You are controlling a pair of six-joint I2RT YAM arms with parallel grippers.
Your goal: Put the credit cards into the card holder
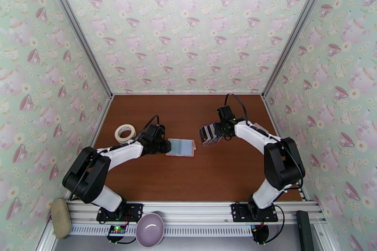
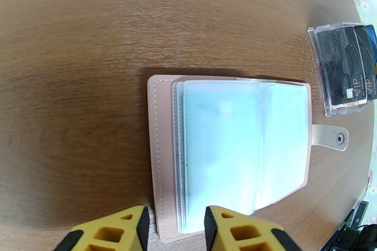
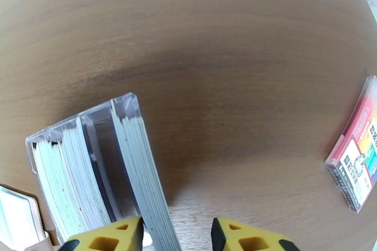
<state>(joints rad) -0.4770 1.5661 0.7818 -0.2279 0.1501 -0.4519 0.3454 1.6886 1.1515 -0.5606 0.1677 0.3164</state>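
Cards (image 3: 141, 162): none filed yet, as far as could be seen. They stood on edge in a clear box (image 3: 61, 134), one grey-edged stack reaching out of it into the gap of the right gripper (image 3: 176, 223). That gripper's jaws stood apart around the stack. The stack lay close against one finger, with bare table (image 3: 235, 59) showing between it and the other, so nothing was clamped.

Card holder (image 2: 231, 153): lay open and flat just ahead of the left gripper (image 2: 176, 216), pale sleeves up, snap tab on the side away from the jaws. No card could be made out in the sleeves. Its near edge ran into the gap between the left jaws. One finger overlapped the sleeves and the other sat beside the pink cover, but whether they pinched the cover or merely rested there could not be told.

Box and holder were near each other, not touching.

Judgement: holder opened and steadied, first stack about to be taken — lifting, carrying and sleeving all remain.
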